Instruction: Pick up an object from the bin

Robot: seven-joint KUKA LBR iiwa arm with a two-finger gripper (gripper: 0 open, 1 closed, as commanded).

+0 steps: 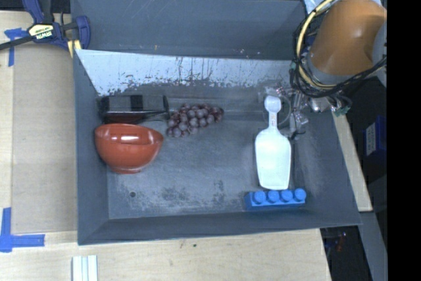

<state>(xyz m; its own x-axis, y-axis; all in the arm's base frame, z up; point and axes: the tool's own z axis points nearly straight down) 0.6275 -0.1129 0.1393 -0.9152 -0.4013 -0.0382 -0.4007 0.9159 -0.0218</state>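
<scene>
Jaws placed low by right wall of bin (197,29), just beside scoop (273,156) handle, likely to take it. Jaw state cannot be told.

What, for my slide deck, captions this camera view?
Gripper beside handle of white scoop; red bowl, grapes, blue brick in bin.

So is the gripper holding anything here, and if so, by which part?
Cannot tell. The gripper is down beside the handle end of the white scoop, but whether it grips that handle is not visible.
</scene>
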